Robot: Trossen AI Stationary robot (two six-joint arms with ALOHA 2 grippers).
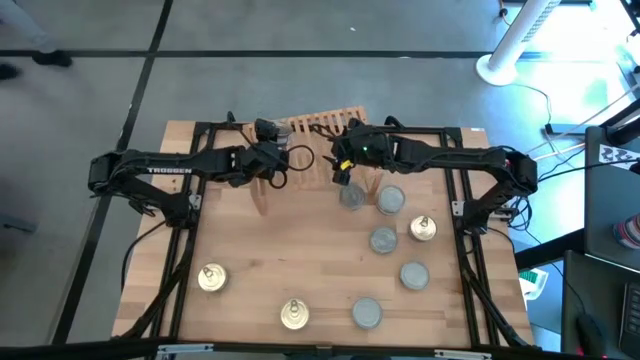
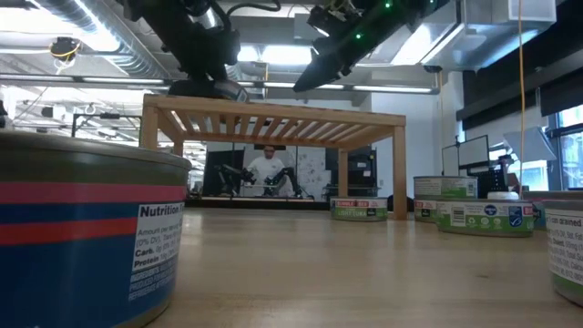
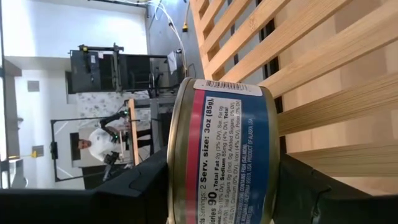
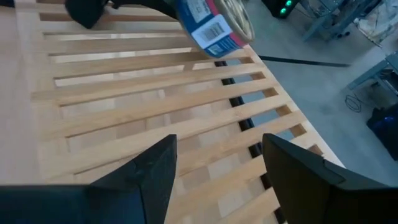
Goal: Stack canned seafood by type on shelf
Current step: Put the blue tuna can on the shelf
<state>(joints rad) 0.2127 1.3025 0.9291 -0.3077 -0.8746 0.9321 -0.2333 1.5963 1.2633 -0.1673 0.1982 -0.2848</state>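
My left gripper grips a blue tin w/ both fingers, over the shelf at the far side. My right gripper is part open & empty, above the shelf too.

my left gripper over shelf left end | my right gripper at shelf front | 5 grey-top tins right | 3 gold-top tins near front/right
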